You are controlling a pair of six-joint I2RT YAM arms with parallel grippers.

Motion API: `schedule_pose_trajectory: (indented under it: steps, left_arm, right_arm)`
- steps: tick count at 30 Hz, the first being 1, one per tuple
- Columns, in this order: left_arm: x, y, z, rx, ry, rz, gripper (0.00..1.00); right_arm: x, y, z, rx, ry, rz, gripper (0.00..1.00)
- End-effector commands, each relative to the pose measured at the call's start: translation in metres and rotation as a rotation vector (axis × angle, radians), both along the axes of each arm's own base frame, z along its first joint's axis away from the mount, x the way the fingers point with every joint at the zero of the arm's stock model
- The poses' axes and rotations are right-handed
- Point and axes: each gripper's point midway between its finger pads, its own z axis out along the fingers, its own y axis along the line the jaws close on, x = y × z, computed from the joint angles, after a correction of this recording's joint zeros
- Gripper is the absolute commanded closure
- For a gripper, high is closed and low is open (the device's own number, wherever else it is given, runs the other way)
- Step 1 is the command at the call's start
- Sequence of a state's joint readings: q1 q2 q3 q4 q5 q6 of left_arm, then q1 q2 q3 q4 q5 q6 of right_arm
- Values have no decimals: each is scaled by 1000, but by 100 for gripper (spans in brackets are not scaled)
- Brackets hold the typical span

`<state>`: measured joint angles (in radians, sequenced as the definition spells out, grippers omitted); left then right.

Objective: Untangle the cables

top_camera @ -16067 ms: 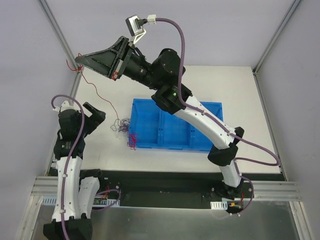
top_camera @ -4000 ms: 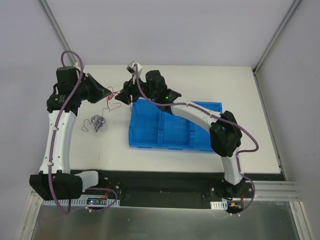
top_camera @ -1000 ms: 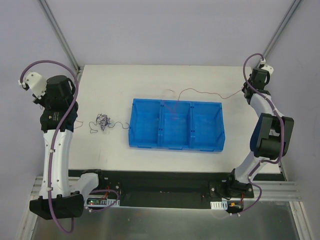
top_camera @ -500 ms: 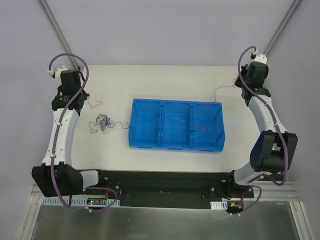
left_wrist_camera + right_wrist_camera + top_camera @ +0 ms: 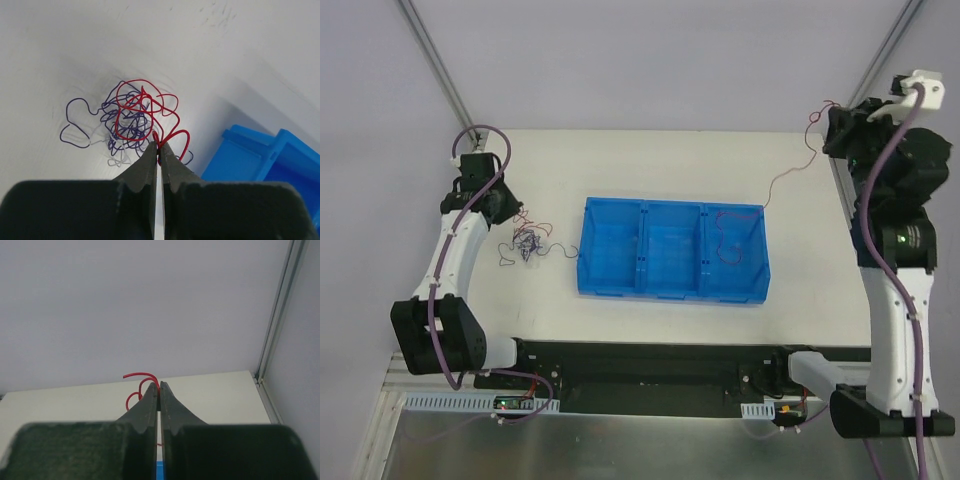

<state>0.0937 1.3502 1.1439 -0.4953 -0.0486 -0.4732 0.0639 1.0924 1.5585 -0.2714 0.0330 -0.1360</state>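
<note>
Open table [image 5: 650, 165] lay beyond the far wall of the blue tray [image 5: 672, 292]. A wire knot [image 5: 527, 245] lay left of the tray; a red wire [image 5: 785, 180] rose from its right end.

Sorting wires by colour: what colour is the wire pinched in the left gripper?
Red, clearest in the left wrist view: the left gripper pinches the red wire.
</note>
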Motion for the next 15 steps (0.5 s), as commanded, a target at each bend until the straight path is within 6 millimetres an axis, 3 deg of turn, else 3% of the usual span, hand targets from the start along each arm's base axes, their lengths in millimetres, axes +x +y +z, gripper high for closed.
schedule_pose_trajectory:
  steps: [1, 4, 11, 15]
  left_arm:
    - [-3, -4, 36, -33, -131, -7, 100]
    - [-7, -5, 48, -25, -170, -11, 100]
    - [-9, -13, 57, -55, -207, -37, 100]
    - [-8, -17, 59, -73, -211, -53, 100]
  right_arm:
    - [-32, 1, 15, -17, -7, 21, 99]
    - [-41, 17, 18, 9, -15, 105, 99]
    - [-43, 34, -12, 61, 54, 178, 99]
    - [-34, 47, -68, 68, 177, 209, 99]
